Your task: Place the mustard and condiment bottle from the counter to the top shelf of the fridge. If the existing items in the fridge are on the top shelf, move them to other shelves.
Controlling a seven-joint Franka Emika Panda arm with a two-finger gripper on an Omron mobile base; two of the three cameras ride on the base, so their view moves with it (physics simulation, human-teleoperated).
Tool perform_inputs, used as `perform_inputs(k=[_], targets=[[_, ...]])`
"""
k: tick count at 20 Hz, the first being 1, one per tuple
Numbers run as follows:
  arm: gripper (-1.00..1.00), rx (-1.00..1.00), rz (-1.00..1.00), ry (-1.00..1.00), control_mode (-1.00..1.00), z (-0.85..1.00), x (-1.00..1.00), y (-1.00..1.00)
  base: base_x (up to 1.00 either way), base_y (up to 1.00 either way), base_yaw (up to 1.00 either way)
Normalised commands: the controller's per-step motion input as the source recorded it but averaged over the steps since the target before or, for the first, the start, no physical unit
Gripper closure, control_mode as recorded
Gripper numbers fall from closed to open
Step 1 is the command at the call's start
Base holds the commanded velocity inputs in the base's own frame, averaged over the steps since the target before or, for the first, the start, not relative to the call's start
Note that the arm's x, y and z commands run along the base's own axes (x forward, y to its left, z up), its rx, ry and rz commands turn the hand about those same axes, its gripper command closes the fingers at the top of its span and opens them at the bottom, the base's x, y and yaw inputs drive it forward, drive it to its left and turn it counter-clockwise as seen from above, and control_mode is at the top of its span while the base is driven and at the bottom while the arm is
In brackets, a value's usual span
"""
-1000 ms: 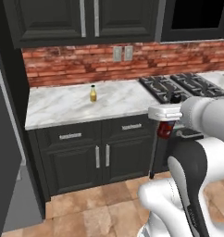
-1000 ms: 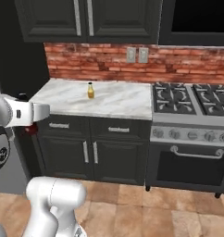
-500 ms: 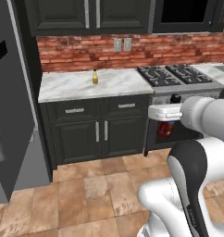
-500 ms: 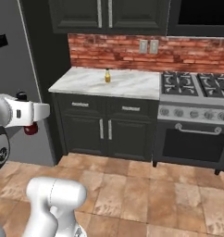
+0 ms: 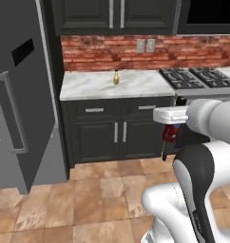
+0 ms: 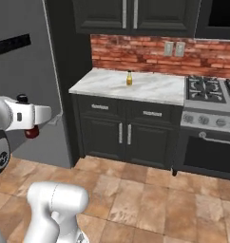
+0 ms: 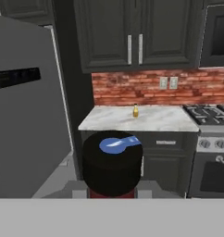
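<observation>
The robot's two-finger claw (image 5: 170, 124) is pinched on the slim dark red sauce bottle with a black cap (image 5: 170, 133). In the hand view the black cap (image 7: 112, 162) sits big and close at the bottom. The claw (image 6: 32, 124) holds the bottle (image 6: 32, 132) out over the brown tile floor (image 6: 136, 190), well apart from the counter.

The small pale-yellow squeeze bottle (image 5: 116, 78) stands upright on the white grey-veined marble counter (image 5: 88, 88), near the brick wall.

Since the earlier pictures the whole picture has slid, so the base has driven back and turned. The counter and the gas stove (image 5: 197, 77) now look farther away. The tall grey fridge (image 5: 17, 95) has come into view on the left, and its door (image 5: 10, 123) is swung open.
</observation>
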Motion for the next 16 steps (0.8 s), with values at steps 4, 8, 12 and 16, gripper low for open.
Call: perform_inputs(k=[4,8,12,16], targets=[[1.00,0.00,0.00,0.00,1.00,0.00,0.00,0.00,-1.00,1.00,0.12],[1.00,0.00,0.00,0.00,1.00,0.00,0.00,0.00,-1.00,1.00,0.13],[1.00,0.00,0.00,0.00,1.00,0.00,0.00,0.00,-1.00,1.00,0.16],[1.00,0.00,0.00,0.00,1.00,0.00,0.00,0.00,-0.99,1.00,0.23]])
